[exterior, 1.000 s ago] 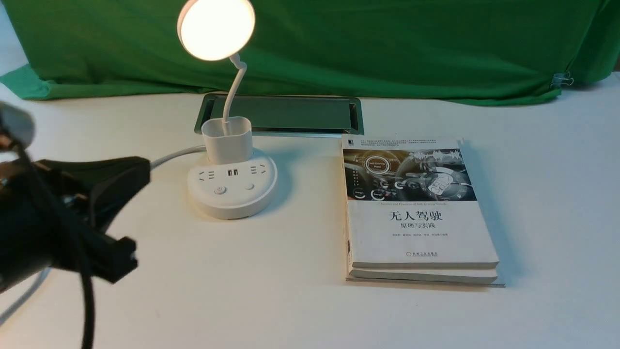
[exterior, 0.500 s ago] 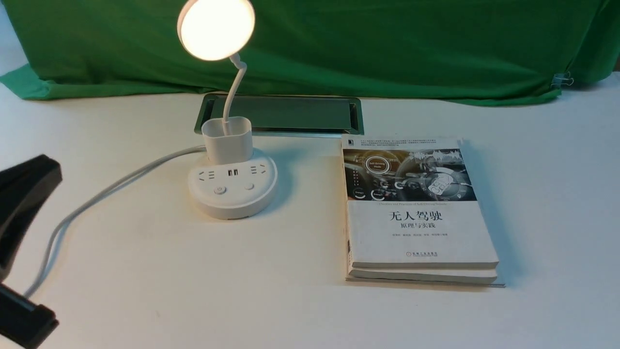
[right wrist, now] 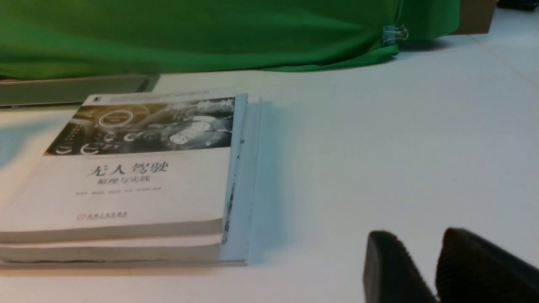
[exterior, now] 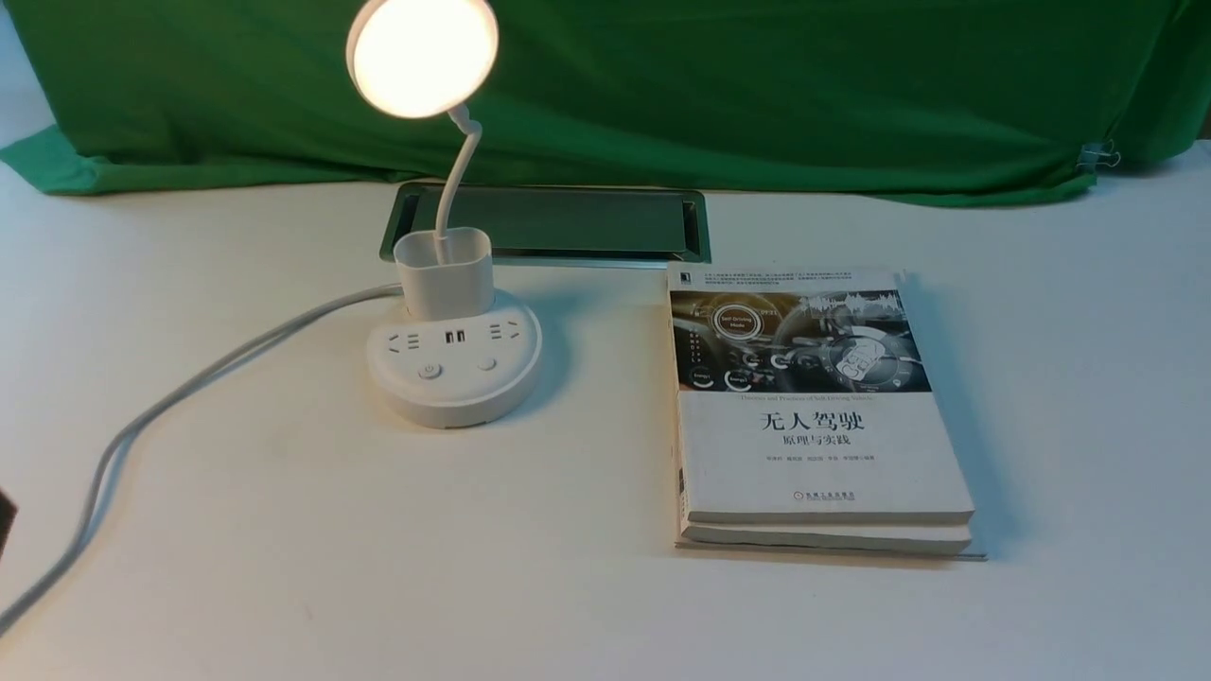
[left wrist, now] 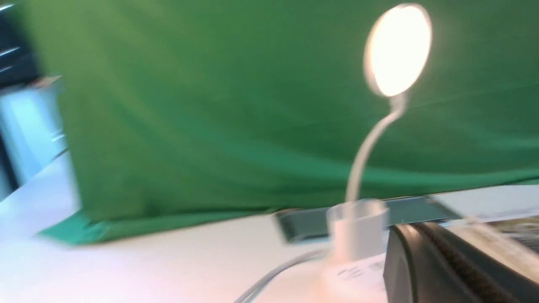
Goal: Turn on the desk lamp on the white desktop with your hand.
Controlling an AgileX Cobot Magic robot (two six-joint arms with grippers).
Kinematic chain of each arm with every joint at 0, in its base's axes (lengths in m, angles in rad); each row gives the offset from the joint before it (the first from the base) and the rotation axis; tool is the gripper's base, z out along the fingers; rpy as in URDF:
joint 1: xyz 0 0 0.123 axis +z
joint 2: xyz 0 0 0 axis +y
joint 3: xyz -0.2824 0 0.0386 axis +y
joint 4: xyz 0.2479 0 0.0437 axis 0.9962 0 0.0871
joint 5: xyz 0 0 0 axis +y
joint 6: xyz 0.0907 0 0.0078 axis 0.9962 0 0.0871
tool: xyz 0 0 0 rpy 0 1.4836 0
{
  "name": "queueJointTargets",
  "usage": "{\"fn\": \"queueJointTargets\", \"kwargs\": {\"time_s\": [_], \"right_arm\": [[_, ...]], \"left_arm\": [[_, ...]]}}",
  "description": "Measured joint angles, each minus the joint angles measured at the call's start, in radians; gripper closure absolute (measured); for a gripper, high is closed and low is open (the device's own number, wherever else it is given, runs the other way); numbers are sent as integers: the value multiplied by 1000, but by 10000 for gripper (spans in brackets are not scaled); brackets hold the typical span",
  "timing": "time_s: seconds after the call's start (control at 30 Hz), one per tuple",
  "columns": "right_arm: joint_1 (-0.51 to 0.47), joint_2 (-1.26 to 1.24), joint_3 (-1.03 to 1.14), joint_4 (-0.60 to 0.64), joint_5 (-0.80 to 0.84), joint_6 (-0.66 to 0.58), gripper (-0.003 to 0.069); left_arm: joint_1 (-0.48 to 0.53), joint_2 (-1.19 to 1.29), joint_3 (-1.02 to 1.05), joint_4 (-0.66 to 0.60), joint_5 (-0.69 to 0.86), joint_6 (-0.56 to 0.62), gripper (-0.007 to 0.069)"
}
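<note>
The desk lamp (exterior: 454, 364) stands on the white desktop (exterior: 378, 567), left of centre. Its round head (exterior: 423, 57) glows warm and lit. Two buttons (exterior: 429, 371) sit on the front of its round base. Only a dark sliver of my left gripper (exterior: 4, 520) shows at the front view's left edge, far from the lamp. In the blurred left wrist view my left gripper (left wrist: 417, 230) looks shut and empty, with the lamp (left wrist: 398, 50) beyond it. My right gripper (right wrist: 429, 240) is out of the front view; its jaws stand slightly apart, empty, low over the bare desktop (right wrist: 379, 147).
Two stacked books (exterior: 814, 416) lie right of the lamp, also in the right wrist view (right wrist: 126, 176). A metal-rimmed cable slot (exterior: 558, 222) sits behind the lamp. The lamp's grey cord (exterior: 189, 388) runs to the front left. Green cloth (exterior: 757, 85) hangs at the back.
My left arm has drawn back leftward, from beside the lamp's base to almost out of the front view. The lamp stays lit throughout.
</note>
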Motion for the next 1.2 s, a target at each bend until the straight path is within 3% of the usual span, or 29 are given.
{"fn": "queueJointTargets", "kwargs": {"time_s": [0.1, 0.27, 1.2], "right_arm": [[0, 0, 0, 0, 0, -2, 421], [0, 0, 0, 0, -1, -3, 421], [0, 0, 0, 0, -2, -8, 421]], "left_arm": [[77, -25, 22, -10, 96, -24, 624], [96, -28, 24, -21, 272, -26, 624], [97, -30, 24, -23, 294, -28, 624]]}}
